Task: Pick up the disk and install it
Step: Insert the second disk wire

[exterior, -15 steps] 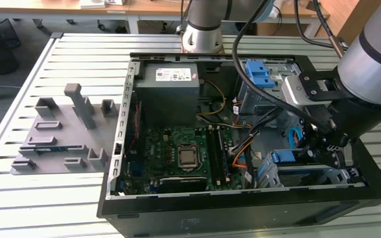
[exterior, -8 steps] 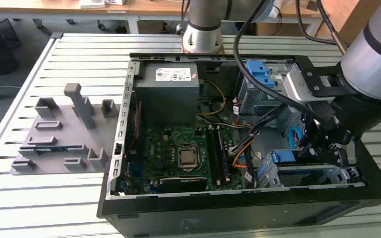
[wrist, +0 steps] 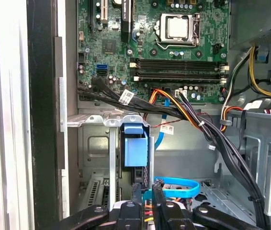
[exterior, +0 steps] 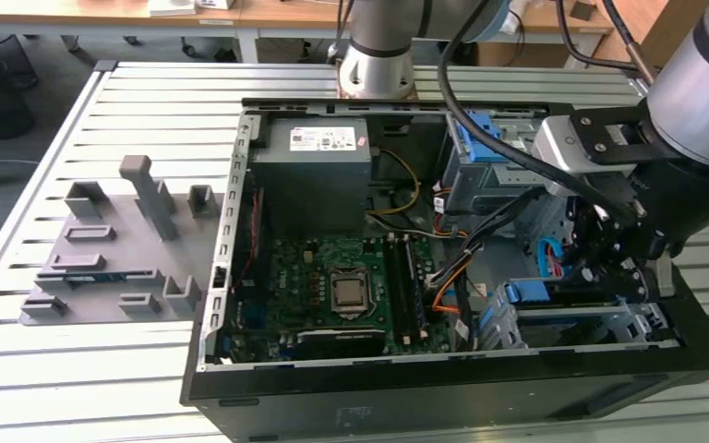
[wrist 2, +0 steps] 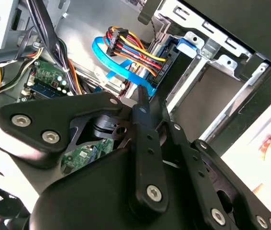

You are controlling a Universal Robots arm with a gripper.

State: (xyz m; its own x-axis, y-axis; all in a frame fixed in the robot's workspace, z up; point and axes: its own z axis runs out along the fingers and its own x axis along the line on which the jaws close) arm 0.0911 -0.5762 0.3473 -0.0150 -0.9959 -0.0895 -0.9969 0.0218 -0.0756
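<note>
now my tool hangs slightly open and empty inside the open computer case, fingers a little apart just behind the disk seated in its drive bay. the sata cables crowd close; i judge a snag likely.

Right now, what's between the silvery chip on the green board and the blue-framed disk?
In the first wrist view: long memory slots next to the processor, then a bundle of black and orange cables crossing ahead of the disk.
</note>
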